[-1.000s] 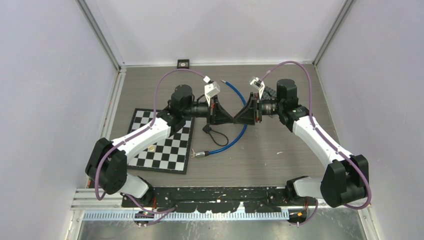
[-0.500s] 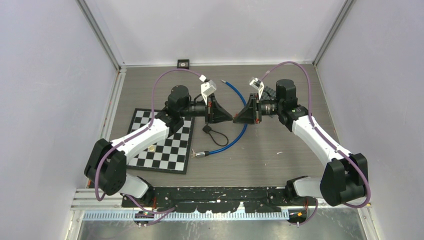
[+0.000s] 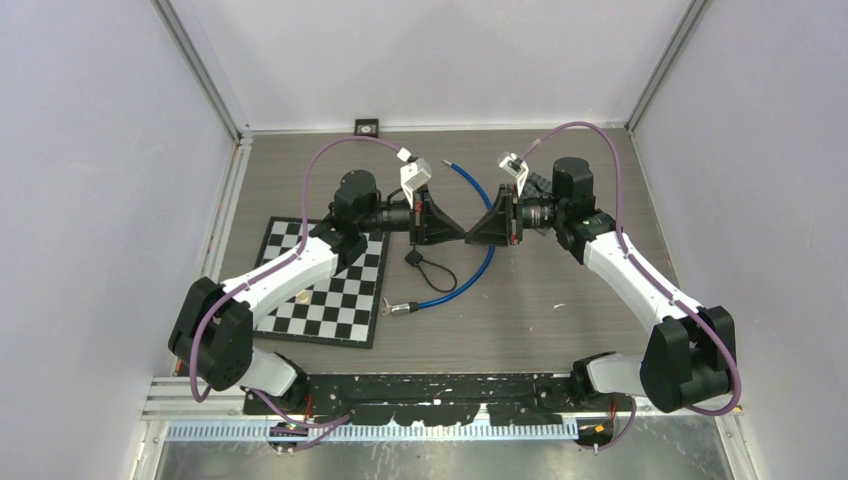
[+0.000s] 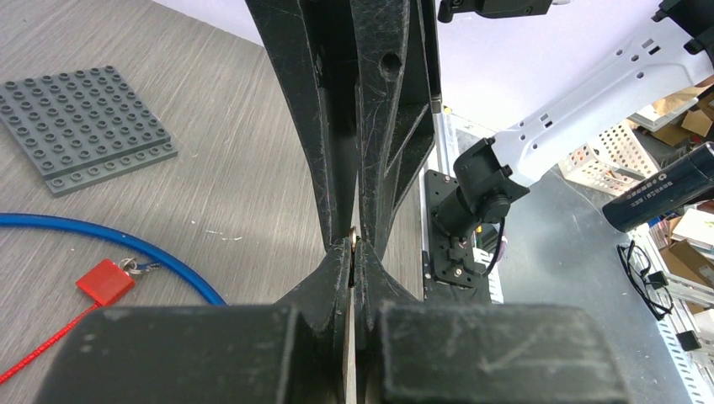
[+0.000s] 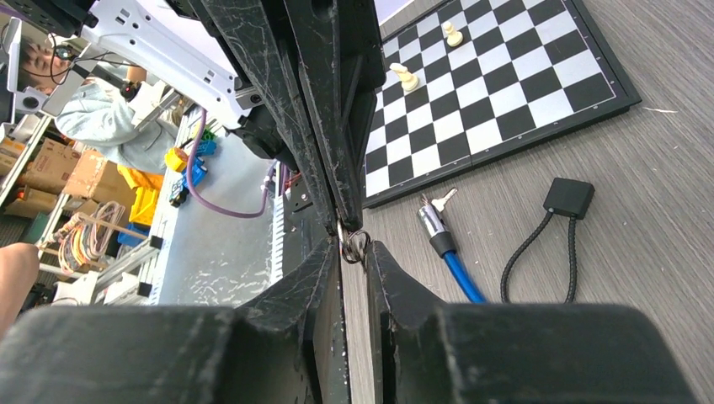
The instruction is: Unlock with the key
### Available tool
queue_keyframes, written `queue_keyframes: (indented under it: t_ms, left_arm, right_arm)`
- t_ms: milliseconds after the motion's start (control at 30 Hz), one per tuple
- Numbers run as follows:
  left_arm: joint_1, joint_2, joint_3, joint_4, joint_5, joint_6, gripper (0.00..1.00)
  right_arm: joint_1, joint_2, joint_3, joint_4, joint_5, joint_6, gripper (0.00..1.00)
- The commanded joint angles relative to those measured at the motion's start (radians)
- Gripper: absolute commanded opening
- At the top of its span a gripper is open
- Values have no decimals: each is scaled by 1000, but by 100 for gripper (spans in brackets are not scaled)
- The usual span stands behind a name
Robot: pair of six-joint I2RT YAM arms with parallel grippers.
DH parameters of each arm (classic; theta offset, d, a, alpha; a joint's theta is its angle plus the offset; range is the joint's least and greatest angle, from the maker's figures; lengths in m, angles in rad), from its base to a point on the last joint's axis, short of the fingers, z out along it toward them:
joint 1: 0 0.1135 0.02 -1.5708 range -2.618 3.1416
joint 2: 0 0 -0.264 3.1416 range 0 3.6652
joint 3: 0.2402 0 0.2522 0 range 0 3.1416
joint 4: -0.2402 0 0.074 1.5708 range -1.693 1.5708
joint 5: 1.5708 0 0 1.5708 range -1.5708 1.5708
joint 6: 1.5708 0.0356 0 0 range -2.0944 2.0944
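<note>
- Left gripper (image 3: 458,238) and right gripper (image 3: 475,238) are raised over the middle of the grey wood-grain table (image 3: 560,300), meeting tip to tip.
- Left gripper: jaws drawn to a thin slit.
- Right gripper: jaws likewise narrow, with table showing through the gap.
- A small silver key on a wire ring (image 5: 354,246) sits exactly where the two sets of tips meet. The left gripper has the hold on it.
- The blue cable lock (image 5: 459,276) lies on the table below the grippers. Its metal end (image 5: 431,223) is near the edge of the black-and-white chessboard (image 5: 505,93), with another small key (image 5: 439,201) touching it.
- A black cord loop with a square fob (image 5: 568,198) lies just beside the cable.
- Two white chess pieces (image 5: 407,78) stand on the board.
- Left wrist view: grey studded baseplate (image 4: 88,126) and a red tag on a red cord (image 4: 105,282), the tag next to the blue cable.
</note>
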Motion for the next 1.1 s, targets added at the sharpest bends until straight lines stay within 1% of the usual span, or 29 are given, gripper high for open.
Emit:
queue_keyframes:
  t_ms: [0,100,267,333,367,400,467,567,700,833,933,1033,1067]
  left_arm:
    - [4,-7,-4,58,0,-6,0]
    - [4,-8,-7,56,2,-5,0]
    - [5,-1,-9,58,8,-6,0]
    - [4,4,-10,58,11,-8,0]
    - [5,4,-11,59,12,-8,0]
    - [4,7,-10,60,13,-8,0]
    - [4,9,-10,57,13,-8,1]
    - [4,3,-9,52,13,-6,13]
    - [7,-20,-12,37,10,11,36]
    - [23,-50,-21,44,3,7,57]
    - [51,-74,-24,44,-7,4,67]
    - [85,-96,-30,34,-11,23,73]
    - [94,-105,-28,19,-14,41,73]
  right_arm:
    - [7,-5,2,55,-26,18,25]
    - [7,-5,3,60,-29,24,25]
    - [8,-3,0,74,-23,35,18]
    - [7,-5,-4,84,-18,41,12]
    - [8,-8,-7,88,-13,42,8]
    - [8,-12,-11,92,-1,41,1]
    - [6,-22,-22,106,19,40,1]
    - [4,-27,-27,111,19,35,1]
    - [-1,-34,-31,95,15,10,0]
    - [-5,-35,-12,-9,14,-80,1]
    - [-5,-33,1,-78,15,-132,1]
    - [-5,-39,7,-126,27,-174,1]
    - [-5,-45,13,-159,36,-205,0]
